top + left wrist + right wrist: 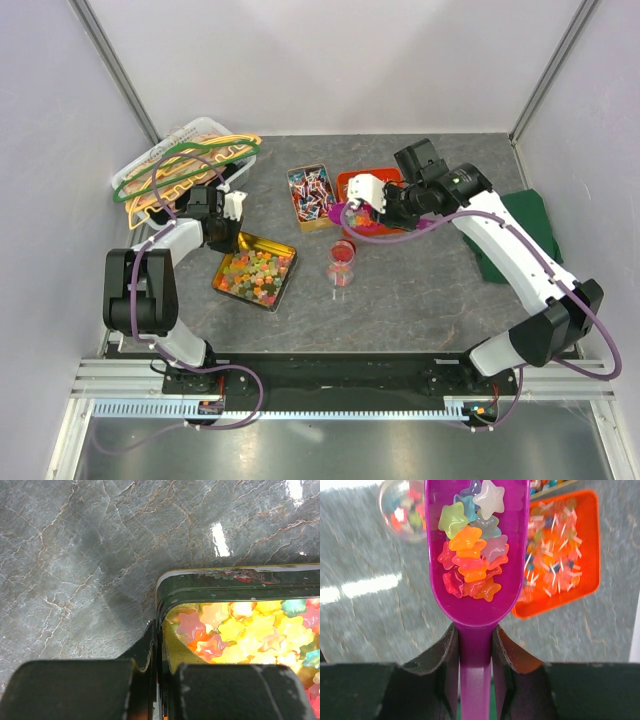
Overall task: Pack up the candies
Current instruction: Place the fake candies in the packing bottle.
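Observation:
Pastel star-shaped candies (257,272) fill a gold tin (226,283) left of centre. My left gripper (238,228) is shut on the tin's far corner; in the left wrist view its fingers (145,647) clamp the tin wall (161,587), with candies (240,630) inside. My right gripper (352,208) is shut on the handle of a purple scoop (477,595), which holds a heap of star candies (472,562). The scoop hovers near a small clear jar (341,262) that holds a few candies (402,510). Small lollipops lie in another tin (312,195) and in an orange tray (587,545).
A clear bin with coloured hangers (185,165) sits at the back left, behind the left arm. A dark green cloth (525,235) lies at the right under the right arm. White walls close in the grey marbled table (420,300).

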You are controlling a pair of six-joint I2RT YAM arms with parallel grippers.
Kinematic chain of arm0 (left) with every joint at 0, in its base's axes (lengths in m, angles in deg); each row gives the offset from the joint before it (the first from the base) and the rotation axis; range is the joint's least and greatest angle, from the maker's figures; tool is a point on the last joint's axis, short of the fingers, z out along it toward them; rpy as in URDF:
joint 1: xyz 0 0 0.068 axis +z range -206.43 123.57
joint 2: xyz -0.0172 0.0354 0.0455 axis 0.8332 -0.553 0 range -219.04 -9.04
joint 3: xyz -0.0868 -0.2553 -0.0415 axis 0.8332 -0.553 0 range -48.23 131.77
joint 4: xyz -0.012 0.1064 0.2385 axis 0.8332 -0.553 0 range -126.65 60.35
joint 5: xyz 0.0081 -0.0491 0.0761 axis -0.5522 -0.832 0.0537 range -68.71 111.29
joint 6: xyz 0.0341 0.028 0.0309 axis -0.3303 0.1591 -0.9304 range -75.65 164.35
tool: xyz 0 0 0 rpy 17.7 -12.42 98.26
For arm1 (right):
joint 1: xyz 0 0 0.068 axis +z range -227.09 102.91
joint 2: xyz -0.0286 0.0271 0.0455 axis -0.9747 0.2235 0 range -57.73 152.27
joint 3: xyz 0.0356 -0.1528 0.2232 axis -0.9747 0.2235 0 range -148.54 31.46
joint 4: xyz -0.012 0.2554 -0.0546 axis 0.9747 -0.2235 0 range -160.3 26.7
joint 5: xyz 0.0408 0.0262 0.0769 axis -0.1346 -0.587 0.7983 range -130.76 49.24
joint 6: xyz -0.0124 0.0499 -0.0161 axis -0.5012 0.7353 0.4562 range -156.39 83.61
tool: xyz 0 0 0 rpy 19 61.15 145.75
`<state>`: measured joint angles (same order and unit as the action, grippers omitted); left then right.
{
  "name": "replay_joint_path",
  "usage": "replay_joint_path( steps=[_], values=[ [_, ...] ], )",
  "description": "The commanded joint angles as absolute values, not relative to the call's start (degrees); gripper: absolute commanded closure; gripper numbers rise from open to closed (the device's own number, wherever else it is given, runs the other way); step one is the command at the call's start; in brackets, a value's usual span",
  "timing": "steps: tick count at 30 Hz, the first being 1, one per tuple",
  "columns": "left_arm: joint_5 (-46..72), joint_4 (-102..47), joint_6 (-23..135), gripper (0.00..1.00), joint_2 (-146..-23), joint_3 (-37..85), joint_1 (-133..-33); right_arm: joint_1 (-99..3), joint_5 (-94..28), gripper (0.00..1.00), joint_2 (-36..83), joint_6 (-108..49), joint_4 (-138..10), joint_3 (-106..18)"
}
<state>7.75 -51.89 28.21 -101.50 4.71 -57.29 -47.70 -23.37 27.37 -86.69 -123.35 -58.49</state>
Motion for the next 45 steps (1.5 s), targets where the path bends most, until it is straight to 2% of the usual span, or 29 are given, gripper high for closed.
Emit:
replay_joint_path(
  steps=[1, 13, 27, 45],
  values=[
    [6.4, -51.4, 29.1, 0.98, -99.7, 6.4, -57.0, -45.3, -31.7, 1.00, 27.3, -92.6, -129.6, -61.1],
    [6.2, -51.2, 29.1, 0.98, -99.2, 6.2, -56.8, -37.2, -45.6, 1.00, 29.6, -93.6, -135.6, -61.1],
    [5.6, -50.8, 29.1, 0.98, -99.1, 6.0, -56.6, -32.6, -52.4, 1.00, 32.5, -93.4, -137.2, -60.5],
    [5.2, -50.7, 29.1, 0.98, -99.2, 5.9, -56.6, -30.4, -57.2, 1.00, 36.0, -93.8, -140.5, -65.7]
  ],
)
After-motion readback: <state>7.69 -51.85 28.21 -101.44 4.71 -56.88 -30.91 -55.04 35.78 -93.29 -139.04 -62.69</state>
